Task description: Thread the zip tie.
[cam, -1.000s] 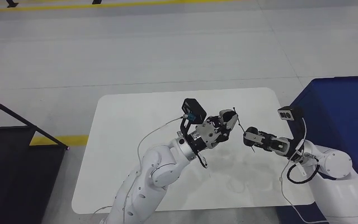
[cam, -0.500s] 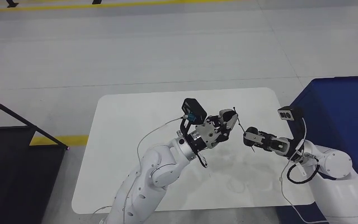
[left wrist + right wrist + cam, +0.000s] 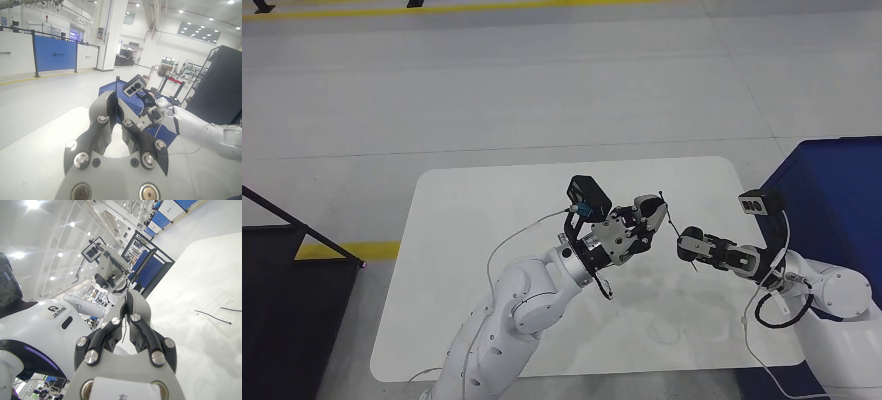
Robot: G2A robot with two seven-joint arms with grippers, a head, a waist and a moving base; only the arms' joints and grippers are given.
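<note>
Above the middle of the white table (image 3: 472, 250), somewhat toward its right side, the two grippers are raised off the surface and face each other tip to tip, near one another but not touching.

Left gripper (image 3: 114, 98): the fingers are fully closed and clamp the black zip tie (image 3: 116, 89). The strap runs along the seam between the two finger pads, and one end projects past the fingertips into free air above the table.

Right gripper (image 3: 127, 303): the fingers are likewise closed, with a thin black strap pinched between the ribbed pads. A short free tail hangs back from the pads into the space between the finger links. Beyond the fingertips the strap bends in an arc toward the left gripper.

From above the table, a thin black line spans the gap between the two grippers, so the zip tie is held at both ends and hangs clear of the table. Whether its tail has entered the head cannot be determined; the detail is too small.

On the table surface, nearer the robot than the grippers, two spare zip ties (image 3: 212, 317) lie flat. One rests on a clear sheet (image 3: 229, 330) and the other lies partly across its edge. Neither gripper touches them.
</note>
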